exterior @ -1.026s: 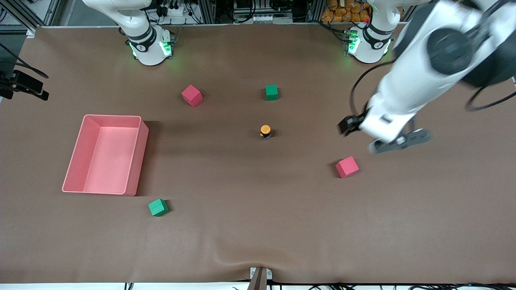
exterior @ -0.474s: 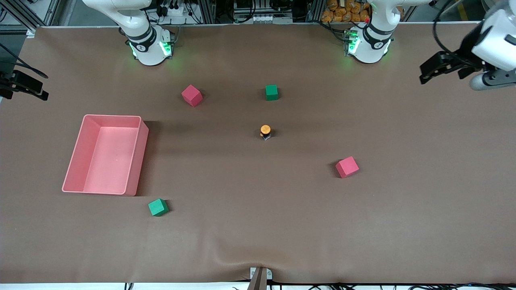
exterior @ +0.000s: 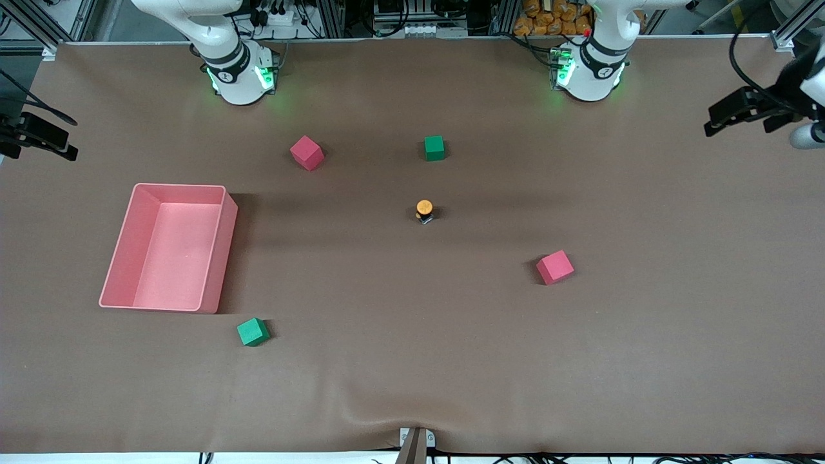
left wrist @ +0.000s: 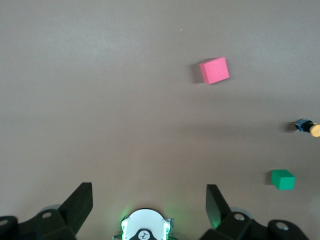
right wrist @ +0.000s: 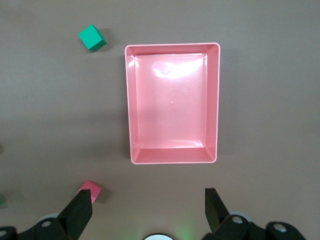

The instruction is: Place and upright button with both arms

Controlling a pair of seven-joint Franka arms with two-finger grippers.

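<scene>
The button [exterior: 423, 210] stands on the brown mat near the table's middle, orange cap up on its black body. The left wrist view catches the button [left wrist: 307, 127] small at its edge. My left gripper [left wrist: 148, 190] hangs high over the left arm's end of the table, open and empty, above that arm's base [left wrist: 145, 227]. In the front view the left wrist [exterior: 805, 132] shows at the picture's right edge. My right gripper [right wrist: 147, 194] is open and empty, high over the pink tray [right wrist: 129, 100]; the front view shows it at its left edge.
The pink tray [exterior: 219, 258] sits toward the right arm's end. One red cube [exterior: 307, 152] and one green cube [exterior: 434, 147] lie farther from the camera than the button. Another red cube [exterior: 555, 267] and green cube [exterior: 252, 332] lie nearer.
The left arm has swung up and away from beside the nearer red cube, out toward its own end of the table. The button and cubes have not moved.
</scene>
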